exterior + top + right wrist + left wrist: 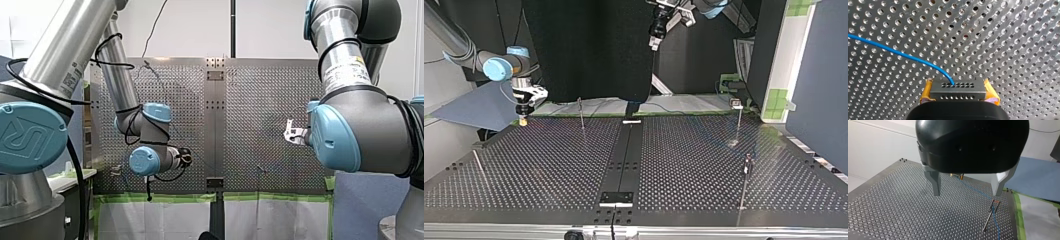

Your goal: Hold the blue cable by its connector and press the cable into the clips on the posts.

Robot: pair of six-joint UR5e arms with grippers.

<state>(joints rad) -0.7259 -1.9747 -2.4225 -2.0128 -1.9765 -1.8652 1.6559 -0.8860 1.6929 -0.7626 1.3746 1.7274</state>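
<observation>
A thin blue cable (898, 53) curves across the perforated plate into a grey connector (958, 87). My right gripper (958, 93) is shut on that connector with its yellow pads (926, 93) on either side. At the top view's left, my right gripper (524, 118) hangs low over the table's far edge. My left gripper (966, 192) stands open high above the table, its metal fingers (934, 182) wide apart with nothing between them. Ahead of it the blue cable (978, 192) runs to the clip (995, 202) on a thin post (988, 218) and on past it.
More thin posts stand on the table (549, 165) in the top view: one (581, 114) at the far left, one (738, 122) at the far right, one (746, 172) nearer at the right. A black strip (624, 160) runs down the middle. Green tape (1019, 215) lines the edge.
</observation>
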